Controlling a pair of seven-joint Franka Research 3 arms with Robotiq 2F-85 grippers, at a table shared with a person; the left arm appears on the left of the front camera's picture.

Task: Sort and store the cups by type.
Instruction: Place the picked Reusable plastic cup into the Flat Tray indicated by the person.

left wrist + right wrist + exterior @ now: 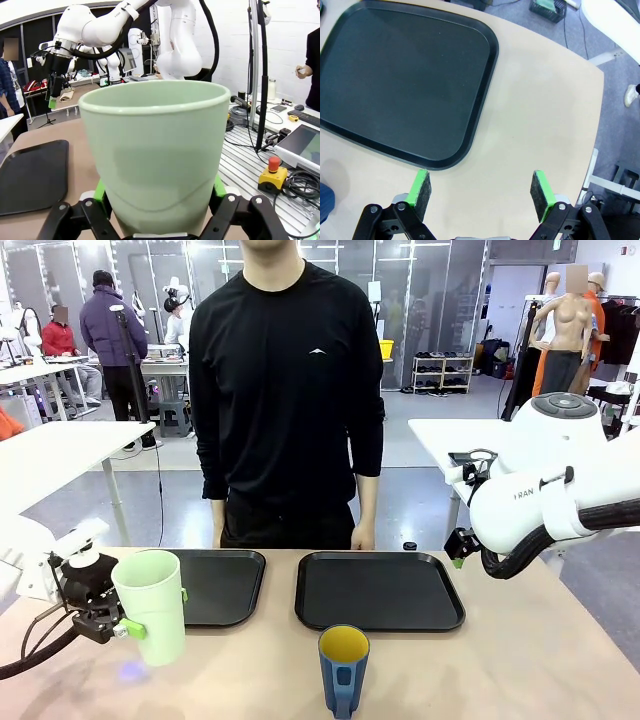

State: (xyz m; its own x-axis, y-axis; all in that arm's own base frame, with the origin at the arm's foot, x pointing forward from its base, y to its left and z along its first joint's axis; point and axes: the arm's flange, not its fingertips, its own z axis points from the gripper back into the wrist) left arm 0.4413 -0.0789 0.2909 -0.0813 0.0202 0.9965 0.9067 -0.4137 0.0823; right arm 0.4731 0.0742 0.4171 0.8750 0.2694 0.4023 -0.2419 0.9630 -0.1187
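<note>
Front faces across table [520, 660] at person [285, 390]. Left wrist sits close behind tumbler [152, 155]. Right wrist looks down on tray [395, 80], shared with front.

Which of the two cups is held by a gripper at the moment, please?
The tall mint-green tumbler, clamped in the left gripper. The shorter blue mug with the yellow inside stands free on the table, touched by nothing.

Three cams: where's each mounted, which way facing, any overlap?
Front: between the arms, facing the person across the table; left tool clamping the mint tumbler, right arm.
Left wrist: on that wrist, along its fingers at the tumbler; right arm beyond.
Right wrist: looking down at the right tray's corner; right tool open.
Shared: tumbler, front and left wrist; right tray, front and right wrist.
</note>
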